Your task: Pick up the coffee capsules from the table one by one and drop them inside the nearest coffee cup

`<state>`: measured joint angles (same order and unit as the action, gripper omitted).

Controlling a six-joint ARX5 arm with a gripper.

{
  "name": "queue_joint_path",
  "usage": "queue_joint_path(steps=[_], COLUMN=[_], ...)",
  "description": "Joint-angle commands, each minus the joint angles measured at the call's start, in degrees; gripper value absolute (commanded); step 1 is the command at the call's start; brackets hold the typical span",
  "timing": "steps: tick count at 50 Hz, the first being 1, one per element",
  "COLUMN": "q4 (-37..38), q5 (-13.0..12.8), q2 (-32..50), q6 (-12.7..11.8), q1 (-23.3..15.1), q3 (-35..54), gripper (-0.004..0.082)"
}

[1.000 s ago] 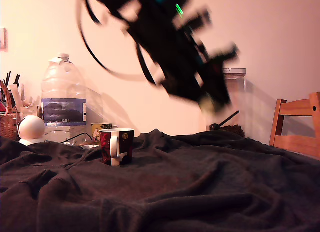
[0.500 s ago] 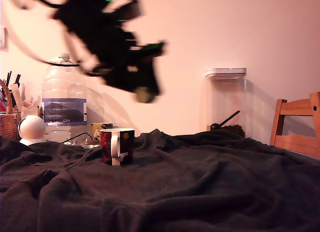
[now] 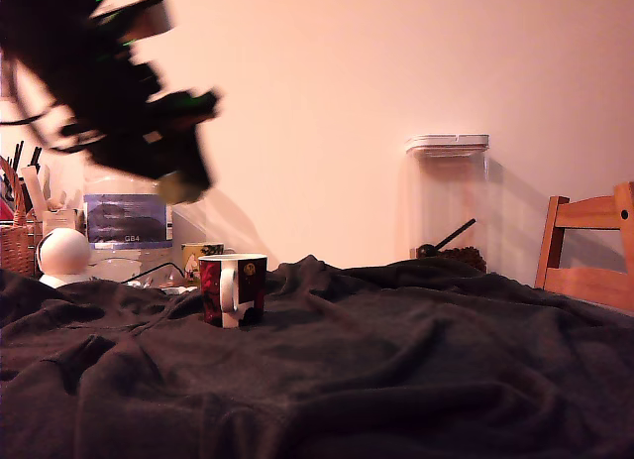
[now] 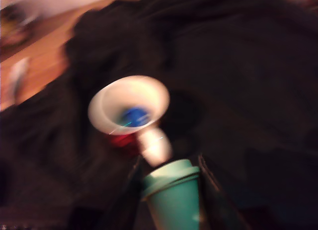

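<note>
1. Above the table (image 3: 396,380), at the exterior view's left, our gripper (image 4: 171,190) clamps a coffee capsule (image 4: 174,192)
2. Below it we see the coffee cup (image 3: 232,289), something blue inside

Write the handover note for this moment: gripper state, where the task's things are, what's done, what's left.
Gripper: shut on a pale green coffee capsule, in the air above the table, up at the exterior view's left of the coffee cup.
Cup: upright on the dark cloth; the wrist view shows something blue inside.
Done: capsule picked up.
Left: line up over the cup and release. No loose capsules show on the cloth.
</note>
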<state>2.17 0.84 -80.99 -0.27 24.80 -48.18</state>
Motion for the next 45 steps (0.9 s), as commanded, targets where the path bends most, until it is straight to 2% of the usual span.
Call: queue_joint_path(steps=[1,12,35,45], q4=[0.9,0.5,0.9,5.3], q5=[-0.3,-0.2,-0.2,0.2], q2=[1.8,2.3,2.3,2.2], q6=[0.3,0.3,0.3,0.2], q1=[-1.0,-3.5,-3.5,-3.1], q3=[1.5,1.9,1.9,1.9], gripper=[0.0251,0.0251,0.0251,0.0251])
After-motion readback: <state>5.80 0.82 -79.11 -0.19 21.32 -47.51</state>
